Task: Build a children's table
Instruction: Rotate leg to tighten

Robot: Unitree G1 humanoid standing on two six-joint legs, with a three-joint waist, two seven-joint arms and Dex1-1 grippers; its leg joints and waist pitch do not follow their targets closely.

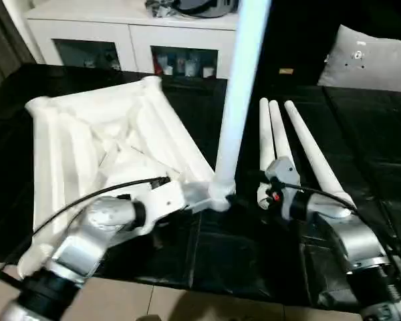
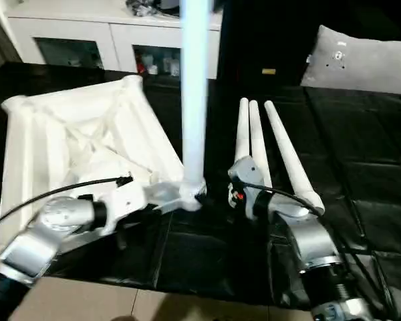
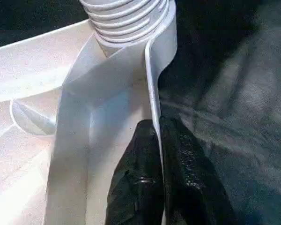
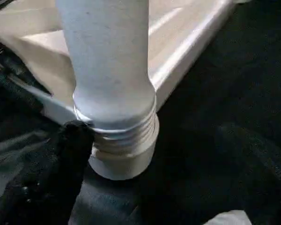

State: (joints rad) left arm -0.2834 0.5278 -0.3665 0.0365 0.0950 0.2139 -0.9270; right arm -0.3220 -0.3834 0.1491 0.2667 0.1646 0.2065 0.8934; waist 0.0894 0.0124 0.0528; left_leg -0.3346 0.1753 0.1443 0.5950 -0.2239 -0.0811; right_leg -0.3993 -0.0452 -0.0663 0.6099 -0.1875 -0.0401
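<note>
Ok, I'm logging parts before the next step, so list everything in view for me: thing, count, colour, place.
table top: one, white, upside down with its ribbed underside up, on the black-covered surface.
standing leg: one, white, upright in the top's near corner socket, threads showing at its base.
loose legs: three, white, lying side by side to the right of the top.
cabinet: one, white with glass doors, at the back.
cushion: one, grey, back right.
floor: beige, along the near edge.
left gripper: black fingers pinching the top's rim wall next to the socket.
right gripper: black, at the standing leg's threaded base.
</note>
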